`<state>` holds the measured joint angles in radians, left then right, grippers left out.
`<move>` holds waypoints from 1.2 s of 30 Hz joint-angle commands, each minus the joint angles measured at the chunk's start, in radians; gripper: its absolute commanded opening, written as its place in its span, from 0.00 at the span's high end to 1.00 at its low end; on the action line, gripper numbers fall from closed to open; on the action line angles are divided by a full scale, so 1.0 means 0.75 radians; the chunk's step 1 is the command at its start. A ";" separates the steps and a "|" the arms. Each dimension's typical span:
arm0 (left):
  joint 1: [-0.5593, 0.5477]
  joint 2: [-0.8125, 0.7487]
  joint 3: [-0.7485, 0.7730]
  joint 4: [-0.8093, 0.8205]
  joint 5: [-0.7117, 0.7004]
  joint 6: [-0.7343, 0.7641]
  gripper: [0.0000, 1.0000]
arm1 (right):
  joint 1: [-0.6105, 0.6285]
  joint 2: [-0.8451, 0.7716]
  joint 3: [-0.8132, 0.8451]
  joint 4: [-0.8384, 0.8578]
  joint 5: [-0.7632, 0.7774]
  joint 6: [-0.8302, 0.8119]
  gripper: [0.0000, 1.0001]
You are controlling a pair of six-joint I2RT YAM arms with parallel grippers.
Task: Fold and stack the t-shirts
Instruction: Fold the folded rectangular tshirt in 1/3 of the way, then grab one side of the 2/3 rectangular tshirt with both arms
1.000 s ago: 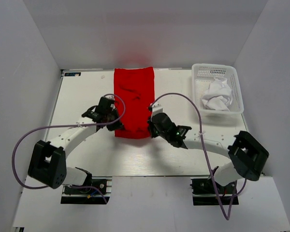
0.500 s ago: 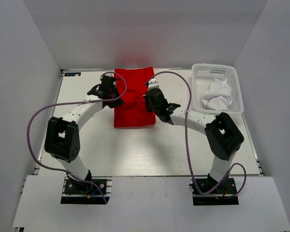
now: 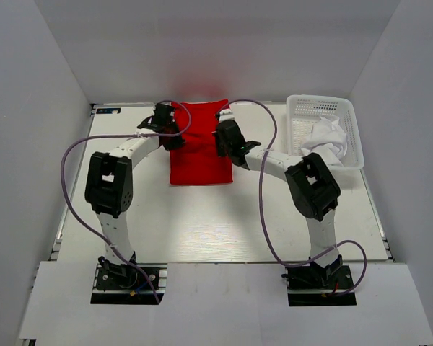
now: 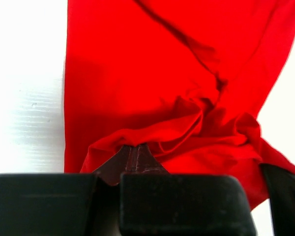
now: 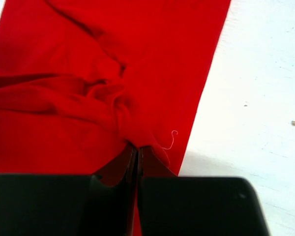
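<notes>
Two arms rise from bases bolted at the near edge of the table [image 3: 202,223], each trailing one purple cable, and both reach toward the far side; between them lies the one red t-shirt [image 3: 200,162], a tall folded strip that runs from mid-table to the far edge, flat and smooth at its near end; at its far half the left gripper [image 3: 173,135] sits on the shirt's left edge and the right gripper [image 3: 224,143] on its right edge, facing each other across the cloth; from overhead the fingers are too small and too covered by the wrists to read. Each wrist camera settles that: the left gripper [image 4: 136,150] has its jaws pressed together on a bunched ridge of the red t-shirt [image 4: 152,73], with creases fanning away from the pinch; the right gripper [image 5: 137,148] is likewise clamped on a gathered fold of the red t-shirt [image 5: 113,59], and only this view shows one loose white thread [image 5: 172,140] curling off the cloth just beside the fingertips, and bare table [image 5: 255,73] to the right. Only the overhead view shows the single white basket [image 3: 358,137] at the far right corner, well apart from the red shirt, with the one white t-shirt [image 3: 325,140] crumpled inside it.
</notes>
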<state>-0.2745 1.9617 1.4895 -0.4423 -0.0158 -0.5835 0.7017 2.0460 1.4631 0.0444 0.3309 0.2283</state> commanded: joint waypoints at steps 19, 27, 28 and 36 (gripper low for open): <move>0.108 -0.099 0.142 -0.057 -0.047 0.050 0.00 | -0.079 -0.067 0.066 -0.098 -0.077 0.127 0.11; 0.071 -0.484 -0.591 0.129 0.154 -0.044 0.00 | -0.075 -0.349 -0.416 -0.080 -0.298 0.315 0.11; 0.071 -0.497 -0.664 0.130 0.184 -0.044 0.00 | -0.075 -0.355 -0.445 -0.033 -0.306 0.338 0.11; 0.059 -0.452 -0.736 0.158 0.119 -0.057 0.11 | -0.083 -0.296 -0.542 0.098 -0.384 0.344 0.21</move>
<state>-0.2268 1.6291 0.9222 -0.3717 0.0906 -0.6201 0.6422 1.8050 1.0485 0.0124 0.0750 0.4698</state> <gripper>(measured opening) 0.923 0.813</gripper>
